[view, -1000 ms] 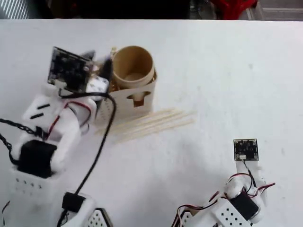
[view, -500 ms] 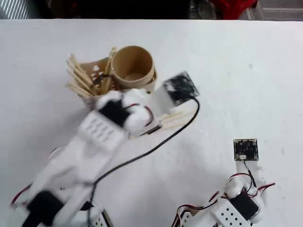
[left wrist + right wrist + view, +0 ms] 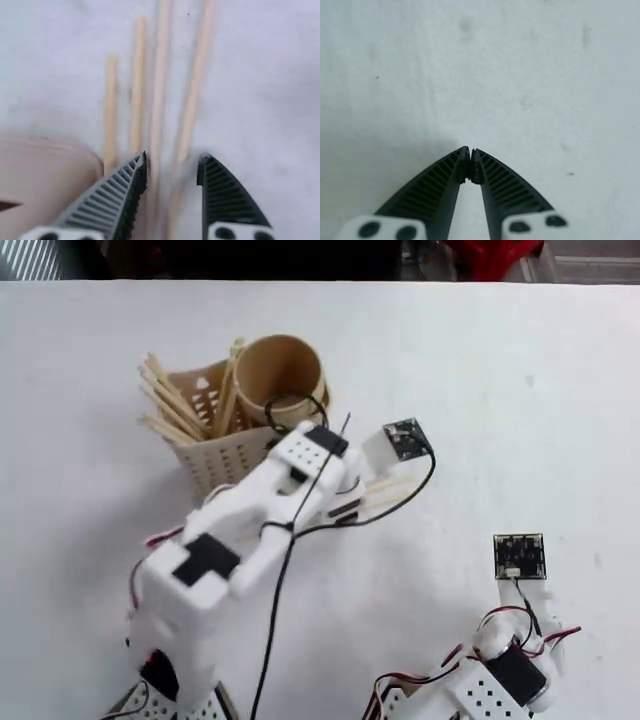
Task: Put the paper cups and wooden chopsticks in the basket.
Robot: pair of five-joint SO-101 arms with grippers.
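A cream perforated basket (image 3: 225, 458) stands at the table's left centre. A brown paper cup (image 3: 283, 375) sits in its right half and several wooden chopsticks (image 3: 170, 412) lean out of its left corner. More chopsticks (image 3: 388, 487) lie loose on the table just right of the basket. My left arm (image 3: 300, 472) stretches over them. In the left wrist view my left gripper (image 3: 172, 172) is open low over these chopsticks (image 3: 160, 75), and two of them run between its fingers. My right gripper (image 3: 470, 160) is shut over bare table, holding nothing.
The right arm (image 3: 510, 672) is folded at the near right corner. A beige wall (image 3: 45, 175), seemingly the basket, stands close beside one left finger. White table stretches right of and beyond the loose chopsticks.
My left arm has swung from the basket's left side across to the loose chopsticks on its right and come down over them. The right arm has not moved.
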